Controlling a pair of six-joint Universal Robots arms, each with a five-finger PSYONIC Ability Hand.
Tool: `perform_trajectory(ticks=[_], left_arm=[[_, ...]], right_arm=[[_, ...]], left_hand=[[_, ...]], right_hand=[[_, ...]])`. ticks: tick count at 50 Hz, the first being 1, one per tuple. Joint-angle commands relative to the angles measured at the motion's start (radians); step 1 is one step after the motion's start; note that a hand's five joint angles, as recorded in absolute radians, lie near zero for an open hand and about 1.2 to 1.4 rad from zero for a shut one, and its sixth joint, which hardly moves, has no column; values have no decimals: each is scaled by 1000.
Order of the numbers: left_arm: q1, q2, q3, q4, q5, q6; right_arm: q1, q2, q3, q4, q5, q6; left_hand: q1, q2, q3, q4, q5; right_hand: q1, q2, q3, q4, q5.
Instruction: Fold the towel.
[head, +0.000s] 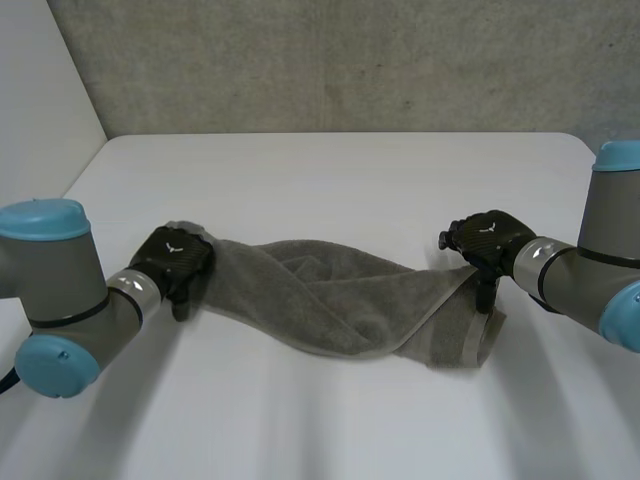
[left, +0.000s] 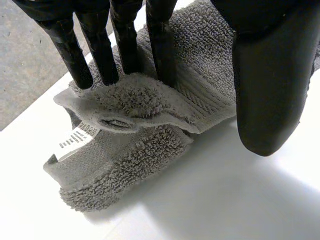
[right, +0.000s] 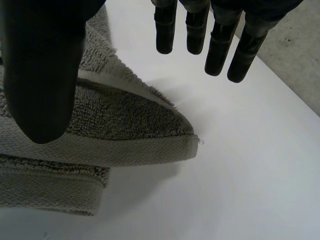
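White counter (head: 330, 170) carries a rumpled grey terry towel (head: 330, 295) lying 9-to-3 o'clock, left robot hand (head: 172, 260) resting unclenched on its 9 o'clock end, right robot hand (head: 485, 238) released over the 3 o'clock corner.

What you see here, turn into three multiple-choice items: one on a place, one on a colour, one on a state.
1. Where does the towel lie?
A. Bunched on the white table, between the left hand and the right hand.
B. Hanging off the table's edge.
C. Folded flat in a neat square.

2. What colour is the towel?
A. Red.
B. Grey.
C. Blue.

3. How is the right hand?
A. Shut on the towel.
B. Curled, holding nothing.
C. Open, fingers straight.

Key: 1 A, the head view shows it crumpled with a hand at each end; 2 B, its terry is grey in every view; 3 C, its wrist view shows straight fingers over bare table beside the towel's corner.
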Motion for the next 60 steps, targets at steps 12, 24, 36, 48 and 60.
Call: perform_trajectory(ticks=[12,24,36,48,60], left_arm=[[32,8,1,-11,-3,115],[56,8,-7,2,-3,164],[73,-7,9,31,3,164],[73,-16,5,80,3,165],[73,-27,22,81,3,165]], right_arm=[[0,24,-27,-1,1,3],[-23,99,-157,13,7,3],[-35,237,-312,129,5,14],[-28,279,-341,188,-3,58],[-74,164,-353,207,-39,225]], left_hand=[[-130,-133,-131,-130,-125],[-124,-127,-125,-124,-120],[-36,-39,-37,-36,-32],[136,134,136,136,141],[896,894,896,896,901]], right_hand=[[10,8,3,6,14],[10,8,3,6,14],[260,257,253,255,263],[570,567,562,565,573],[1107,1105,1100,1103,1111]])
